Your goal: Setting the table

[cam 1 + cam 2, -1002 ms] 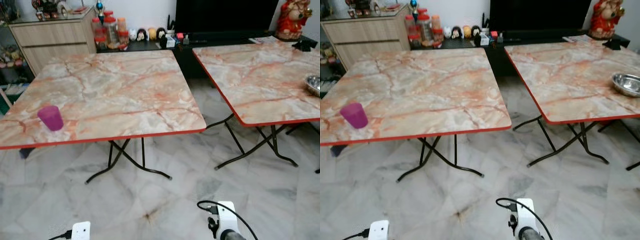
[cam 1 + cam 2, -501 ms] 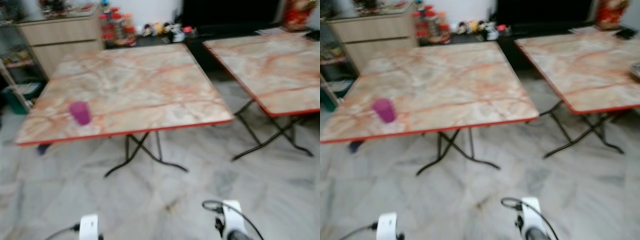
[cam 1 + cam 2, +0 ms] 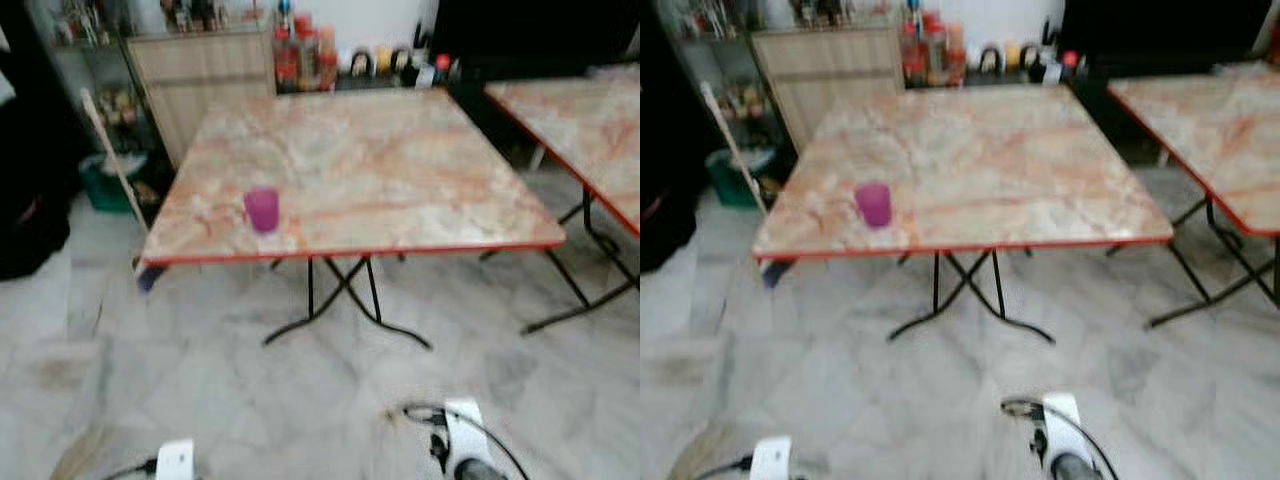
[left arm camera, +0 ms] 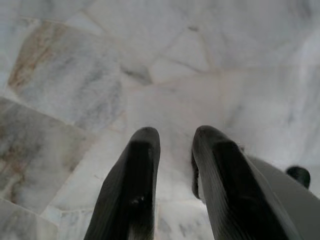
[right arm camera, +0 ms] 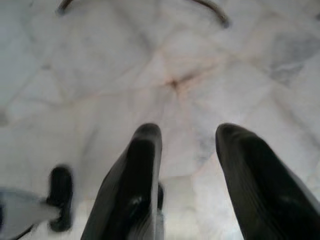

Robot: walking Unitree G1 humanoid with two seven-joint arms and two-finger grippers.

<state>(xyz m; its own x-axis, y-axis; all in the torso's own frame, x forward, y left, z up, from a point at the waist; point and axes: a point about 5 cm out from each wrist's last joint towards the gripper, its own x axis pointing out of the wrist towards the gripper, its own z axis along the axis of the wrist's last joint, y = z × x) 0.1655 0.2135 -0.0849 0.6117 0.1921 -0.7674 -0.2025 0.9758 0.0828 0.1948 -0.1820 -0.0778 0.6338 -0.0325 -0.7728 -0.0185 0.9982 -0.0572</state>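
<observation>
Approach step, judged: facing marble-pattern folding table (image 3: 400,170) with small purple plastic cup (image 3: 262,209) near front edge. Left gripper (image 4: 172,142) and right gripper (image 5: 187,137) hanging low over floor, fingers apart, empty. Next: close in, reach cup.

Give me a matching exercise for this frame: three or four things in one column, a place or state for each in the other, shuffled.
Things:
1. purple cup
2. wooden cabinet
3. left gripper
4. second table

Places or states:
A. open, above the marble floor
B. at the right edge of the head view
C. near the front left corner of the marble-top table
D. behind the table, against the far wall

Pairs: 1-C, 2-D, 3-A, 4-B
</observation>
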